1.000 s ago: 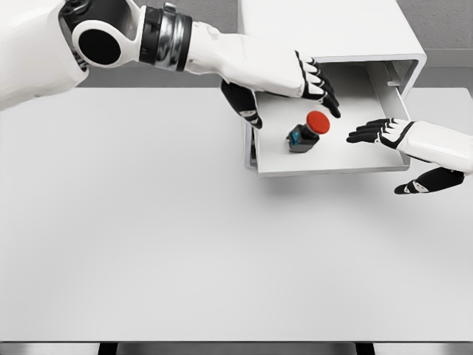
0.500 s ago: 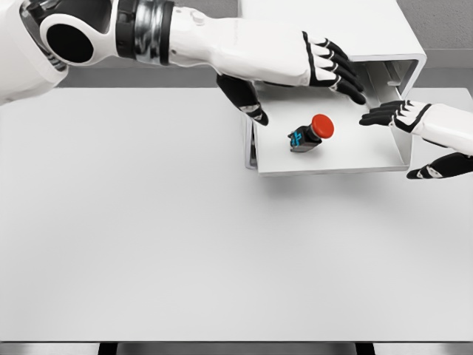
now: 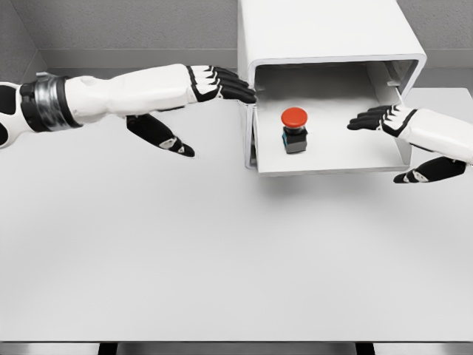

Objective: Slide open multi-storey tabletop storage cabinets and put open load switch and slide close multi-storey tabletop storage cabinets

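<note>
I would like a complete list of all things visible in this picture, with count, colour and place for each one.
storage cabinet: 1, white, at the far edge of the table, right of the middle.
drawer: 1, white, slid out of the cabinet toward the robot, open.
load switch: 1, red round button on a dark body with a bit of blue, standing upright inside the drawer, touched by no hand.
table: 1, white, fills most of the view.
wall: grey, behind the table.
left hand: 1, white and black, fingers spread, at the cabinet's left side, holding nothing.
right hand: 1, white and black, fingers open, over the drawer's right part, holding nothing.
</note>
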Controlling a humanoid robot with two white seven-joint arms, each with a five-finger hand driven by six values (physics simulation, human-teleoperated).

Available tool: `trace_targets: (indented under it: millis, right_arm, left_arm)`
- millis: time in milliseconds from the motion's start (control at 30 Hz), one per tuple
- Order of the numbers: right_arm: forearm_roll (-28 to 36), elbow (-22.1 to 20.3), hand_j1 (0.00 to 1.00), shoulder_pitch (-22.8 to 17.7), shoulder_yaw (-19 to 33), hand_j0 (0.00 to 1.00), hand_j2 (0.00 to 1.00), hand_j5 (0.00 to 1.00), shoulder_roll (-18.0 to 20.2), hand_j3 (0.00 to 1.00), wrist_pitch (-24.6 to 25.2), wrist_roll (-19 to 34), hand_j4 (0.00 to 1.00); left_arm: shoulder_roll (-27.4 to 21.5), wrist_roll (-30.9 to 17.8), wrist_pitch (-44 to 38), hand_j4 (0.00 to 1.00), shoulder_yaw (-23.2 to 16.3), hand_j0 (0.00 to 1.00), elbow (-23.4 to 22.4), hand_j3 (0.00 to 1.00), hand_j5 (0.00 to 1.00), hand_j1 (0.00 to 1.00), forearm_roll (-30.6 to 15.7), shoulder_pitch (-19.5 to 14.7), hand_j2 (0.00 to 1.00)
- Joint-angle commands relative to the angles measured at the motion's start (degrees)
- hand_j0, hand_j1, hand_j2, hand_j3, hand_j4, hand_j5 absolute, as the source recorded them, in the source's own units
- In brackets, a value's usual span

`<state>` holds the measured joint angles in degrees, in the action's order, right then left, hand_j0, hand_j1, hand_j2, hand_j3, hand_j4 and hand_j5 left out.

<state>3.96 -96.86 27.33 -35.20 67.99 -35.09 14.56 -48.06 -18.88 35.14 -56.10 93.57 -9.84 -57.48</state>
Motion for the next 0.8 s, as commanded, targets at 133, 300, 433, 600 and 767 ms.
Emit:
trace_targets:
  millis: [133, 300, 433, 600, 767]
  right_arm:
    - [0.43, 0.35, 1.00, -0.18, -0.48, 1.00, 1.00, 1.00, -1.11, 1.00, 0.09, 0.21, 1.00]
    - [0.08, 0.79, 1.00, -0.18, -0.48, 1.00, 1.00, 1.00, -2.95, 1.00, 0.09, 1.00, 1.00]
    - [0.17, 1.93, 1.00, -0.09, -0.30, 1.00, 1.00, 1.00, -3.57, 1.00, 0.09, 1.53, 1.00]
    - [0.08, 2.02, 1.00, 0.18, -0.30, 1.00, 1.00, 1.00, -4.62, 1.00, 0.09, 1.88, 1.00]
    - [0.17, 2.28, 1.00, 0.26, -0.22, 1.00, 1.00, 1.00, -5.94, 1.00, 0.09, 3.55, 1.00]
  left_arm:
    - [-5.38, -0.02, -0.14, 1.00, 7.23, 1.00, 0.04, 1.00, 1.00, 1.00, -0.80, 7.46, 1.00]
    - [-5.29, -0.89, -0.14, 1.00, 8.55, 1.00, -1.37, 1.00, 1.00, 1.00, -0.36, 14.67, 1.00]
    - [-4.68, -1.69, -0.14, 1.00, 9.08, 1.00, -2.34, 1.00, 1.00, 1.00, -0.18, 17.31, 1.00]
    - [-3.54, -1.51, -0.14, 1.00, 9.95, 1.00, -5.32, 1.00, 1.00, 1.00, 1.49, 19.95, 1.00]
    - [-3.45, -1.51, -0.14, 1.00, 11.01, 1.00, -5.32, 1.00, 1.00, 1.00, 1.58, 20.83, 1.00]
